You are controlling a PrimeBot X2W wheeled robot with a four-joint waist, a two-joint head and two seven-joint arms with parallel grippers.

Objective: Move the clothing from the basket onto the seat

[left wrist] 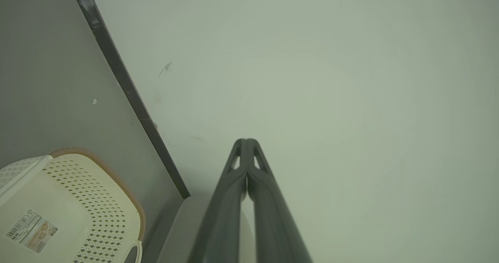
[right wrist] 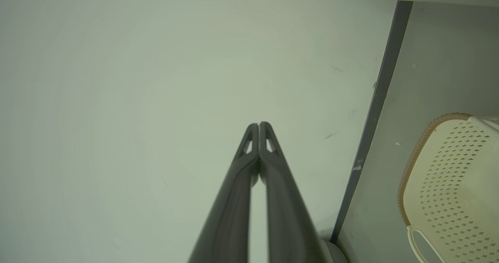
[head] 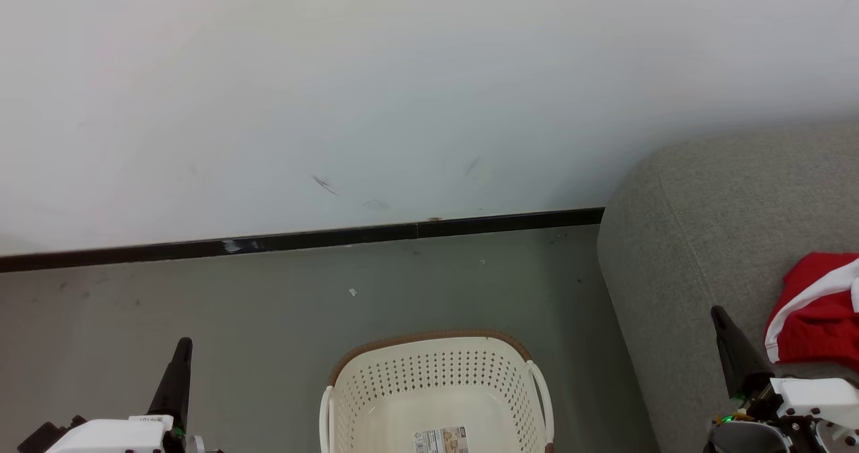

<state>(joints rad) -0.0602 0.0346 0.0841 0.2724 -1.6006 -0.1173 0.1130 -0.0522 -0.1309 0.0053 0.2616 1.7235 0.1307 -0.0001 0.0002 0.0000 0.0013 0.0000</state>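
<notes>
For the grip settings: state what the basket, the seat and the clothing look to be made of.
The basket: likely moulded plastic, cream, smooth, with punched holes and a brown woven-look rim. The seat: grey woven upholstery, matt, weave visible. The clothing: soft red fabric, white stripe, crumpled; fibre unclear.
</notes>
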